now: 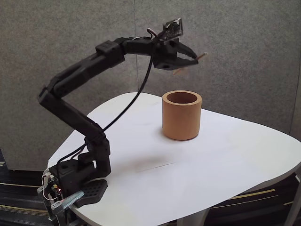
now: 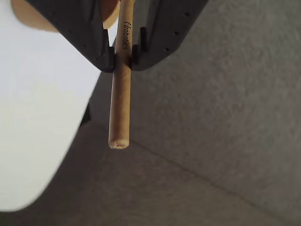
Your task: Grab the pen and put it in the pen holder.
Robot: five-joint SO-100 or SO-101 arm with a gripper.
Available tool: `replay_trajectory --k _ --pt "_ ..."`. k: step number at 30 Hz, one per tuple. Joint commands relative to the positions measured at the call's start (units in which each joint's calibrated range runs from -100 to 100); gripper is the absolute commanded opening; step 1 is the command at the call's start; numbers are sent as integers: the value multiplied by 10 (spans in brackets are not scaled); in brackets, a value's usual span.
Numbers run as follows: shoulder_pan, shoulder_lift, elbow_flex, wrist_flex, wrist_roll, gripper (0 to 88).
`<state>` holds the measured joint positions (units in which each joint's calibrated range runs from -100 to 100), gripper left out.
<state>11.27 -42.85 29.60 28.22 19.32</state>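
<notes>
Gripper pinches the wooden pen near mid-length, high above the pen holder on the white table. It looks light, stiff and smooth, so it could swivel.

in the wrist view you can read one dark printed word running along the pen, just where the jaws pinch it; it looks like "flobotics", though the first letters stay uncertain to you.
</notes>
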Motion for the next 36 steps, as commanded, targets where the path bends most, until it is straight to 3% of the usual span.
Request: replay_trajectory --k 1,5,10,15,19,36 --pt "-23 -12 1 -160 102 7" --pt "-46 -7 2 -244 162 7" --pt "-88 -6 34 -260 252 7" --pt "-109 -5 100 -293 303 7" --pt "-115 16 165 -348 312 7" --pt "-122 244 153 -387 307 7"
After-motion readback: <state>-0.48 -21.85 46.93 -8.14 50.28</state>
